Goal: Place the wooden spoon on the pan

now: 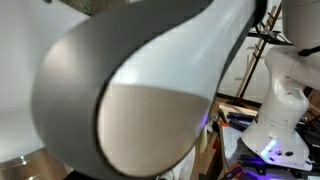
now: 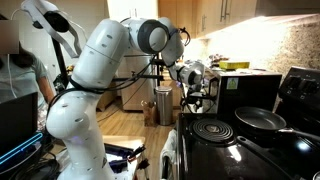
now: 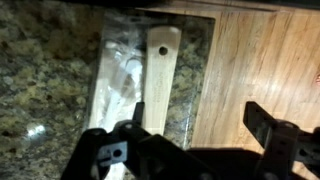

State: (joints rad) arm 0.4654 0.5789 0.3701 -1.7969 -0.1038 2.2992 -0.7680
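**Gripper** point(image 3: 195, 142), mine: jaws spread wide with nothing between them. It hangs face-down over the counter, I judge so that it can straddle a shaft before closing.

**Wooden spoon** point(image 3: 160, 80): lies flat beneath me, not yet lifted. Its holed handle end points away from the hand. The shaft runs under one of my fingers point(image 3: 118, 152), so it sits off-centre in the gap. The head is hidden.

**Clear plastic sheet** point(image 3: 118, 70): lies under the spoon and may slip when I pinch.

**Granite counter** point(image 3: 40, 90): lies on one side of the sheet, with the **wooden floor** far below on the other. The counter's edge is close, and my far finger hangs past it.

**Pan** point(image 2: 258, 120): sits on the stove past the **coil burner** point(image 2: 210, 128), well apart from me. It appears empty, and the air above it looks open for a carry.

**Arm link** point(image 1: 140, 90): fills most of an exterior view.
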